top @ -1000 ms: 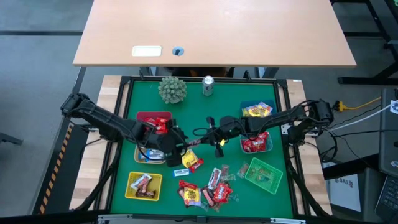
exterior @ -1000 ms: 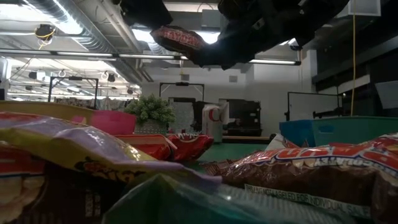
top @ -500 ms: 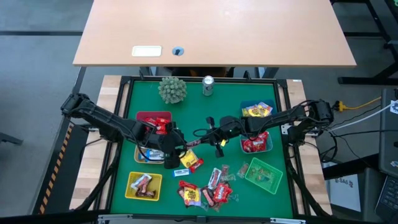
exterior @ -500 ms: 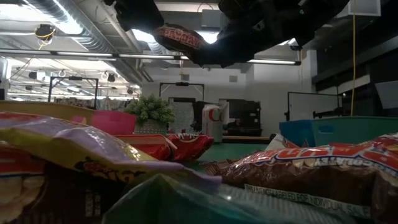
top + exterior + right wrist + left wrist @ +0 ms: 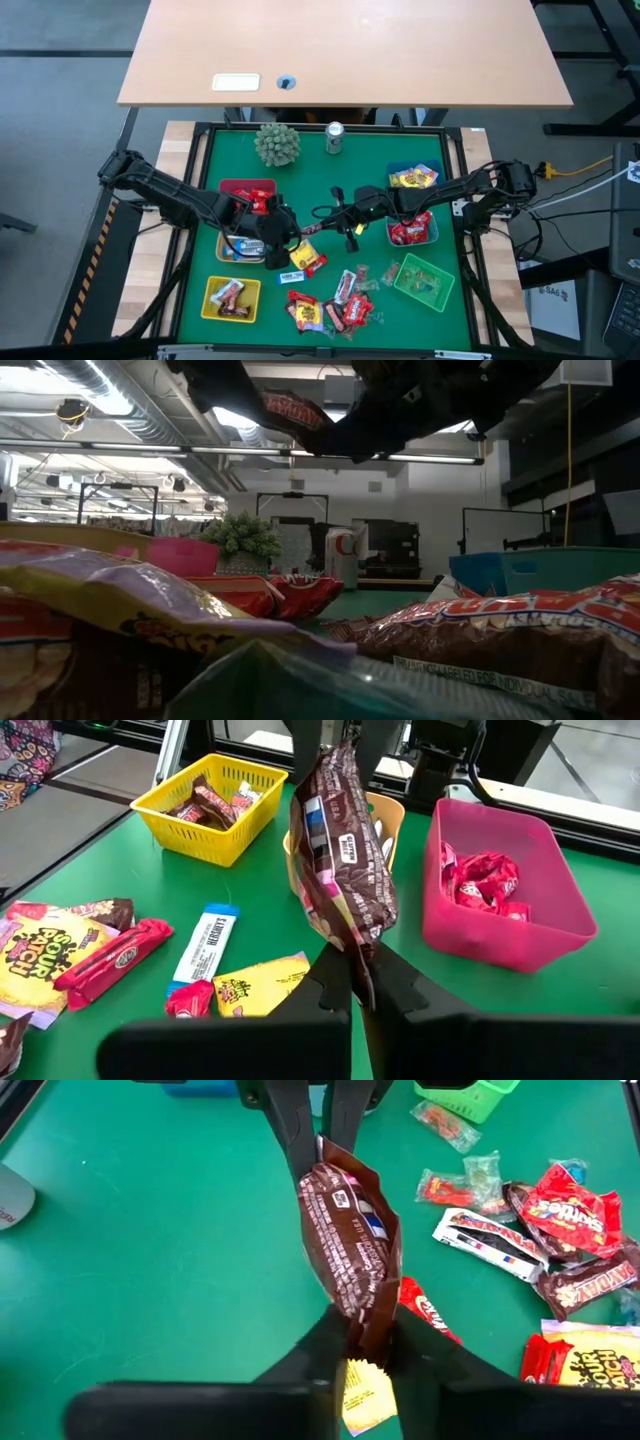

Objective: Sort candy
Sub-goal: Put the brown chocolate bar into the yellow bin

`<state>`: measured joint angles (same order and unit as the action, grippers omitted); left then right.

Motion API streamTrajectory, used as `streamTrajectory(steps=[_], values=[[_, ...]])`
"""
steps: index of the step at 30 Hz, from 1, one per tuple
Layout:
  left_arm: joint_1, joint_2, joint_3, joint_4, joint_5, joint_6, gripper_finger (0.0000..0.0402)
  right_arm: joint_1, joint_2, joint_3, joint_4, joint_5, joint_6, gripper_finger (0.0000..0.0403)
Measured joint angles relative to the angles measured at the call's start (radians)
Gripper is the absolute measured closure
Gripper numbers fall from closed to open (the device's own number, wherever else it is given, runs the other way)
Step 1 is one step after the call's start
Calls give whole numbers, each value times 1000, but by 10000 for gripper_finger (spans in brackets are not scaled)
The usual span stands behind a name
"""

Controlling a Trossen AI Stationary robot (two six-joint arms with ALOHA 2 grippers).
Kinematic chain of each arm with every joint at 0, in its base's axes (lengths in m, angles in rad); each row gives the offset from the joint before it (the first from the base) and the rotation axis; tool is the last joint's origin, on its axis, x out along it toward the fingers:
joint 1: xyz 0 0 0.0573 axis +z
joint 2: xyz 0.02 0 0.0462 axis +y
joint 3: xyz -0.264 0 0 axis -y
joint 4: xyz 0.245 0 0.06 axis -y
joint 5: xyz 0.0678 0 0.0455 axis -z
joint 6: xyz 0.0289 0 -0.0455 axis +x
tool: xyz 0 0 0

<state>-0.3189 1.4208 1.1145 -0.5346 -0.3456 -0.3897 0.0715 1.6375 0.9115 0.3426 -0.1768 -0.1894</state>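
**Brown wrapper pinched at both ends above the green bench**

Brown and glossy, the chocolate candy bag hangs in the air over the middle of the green bench, stretched between the two arms. The left tool pinches one crimped edge of it, and the right tool is pressed together on the opposite edge, so both hold the same bag in what looks like a hand-over.

Below it lie a yellow sweet packet, a white-and-blue bar and a red packet. More loose candy is heaped near the front edge. Around them stand the sorting baskets: a pink basket with red packets, a yellow basket with brown bars, a tan basket to the left of the bag, plus blue and green ones on the right side.

To do this step well, I judge only one tool should let go, and only once the other's bite on the wrapper is firm. The crimp is thin and slippery, so a shallow pinch may slide off. The brown bars in the yellow basket suggest that is where it belongs; carry it high enough to clear the basket walls.
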Motion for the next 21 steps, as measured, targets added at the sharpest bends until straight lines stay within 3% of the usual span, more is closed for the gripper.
streamTrajectory(steps=[3,6,12,17,21], values=[[6,0,0,0,4,0,388,0,0,0,-1,0,1,395],[13,0,0,0,5,0,394,0,0,0,-1,12,26,375],[32,-7,0,0,99,1,398,0,0,0,-4,5,37,291],[35,-45,-1,-38,290,-25,398,1,0,0,-73,0,39,219],[7,-51,-1,-126,496,-191,399,1,0,0,-161,0,38,186]])
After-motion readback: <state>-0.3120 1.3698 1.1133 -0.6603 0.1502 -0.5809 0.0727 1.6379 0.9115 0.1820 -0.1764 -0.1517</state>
